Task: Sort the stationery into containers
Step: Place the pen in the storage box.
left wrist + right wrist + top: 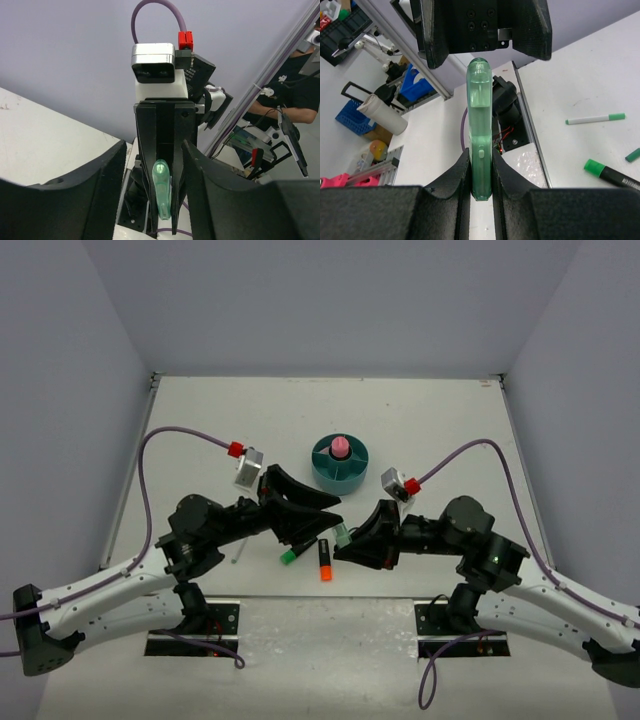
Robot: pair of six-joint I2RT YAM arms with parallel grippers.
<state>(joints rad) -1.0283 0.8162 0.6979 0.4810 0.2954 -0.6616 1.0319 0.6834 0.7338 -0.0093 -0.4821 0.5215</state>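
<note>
My right gripper (481,162) is shut on the lower end of a flat translucent green stationery piece (480,125), which points at the left arm. My left gripper (154,165) faces it head-on, jaws open and spread wide to either side of the piece's tip (161,187), not touching it. In the top view the two grippers (325,523) (347,543) meet near the table's front, with the green piece (342,535) between them. The teal organizer (325,476) stands behind them, a pink-capped glue stick (341,447) upright in its middle well.
A green-capped black highlighter (290,555) (610,174) and an orange-capped one (325,563) lie on the table just below the grippers. A thin white pen (238,552) with a green cap (595,119) lies to the left. The arms' base plates (195,625) sit at the near edge.
</note>
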